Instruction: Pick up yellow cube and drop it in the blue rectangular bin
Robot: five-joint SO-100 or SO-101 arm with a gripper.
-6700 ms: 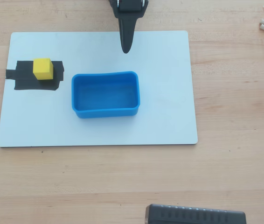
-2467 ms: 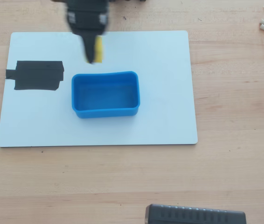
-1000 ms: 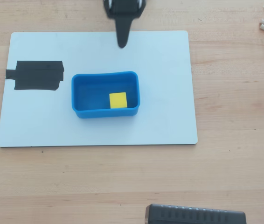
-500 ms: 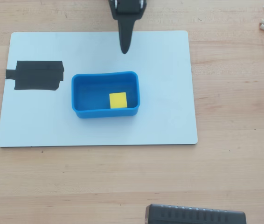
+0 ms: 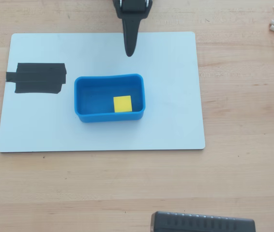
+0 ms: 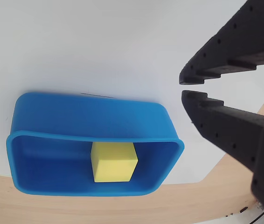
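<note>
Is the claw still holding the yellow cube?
No, the yellow cube sits inside the blue bin, apart from the empty claw.

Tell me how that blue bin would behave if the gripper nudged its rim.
The blue rectangular bin looks thin-walled and its rim bows, so it probably flexes slightly. It sits loose on the smooth white board, so it would likely slide rather than tip, being shallow and wide. The yellow cube inside might shift.

The bench [image 5: 243, 169] is light wood with fine grain. The white board [image 5: 175, 121] looks smooth and flat. The blue rectangular bin [image 6: 90, 119] is smooth, slightly shiny plastic. The yellow cube [image 6: 113, 163] is matt. The gripper [image 6: 182, 87] is rough black plastic.
</note>
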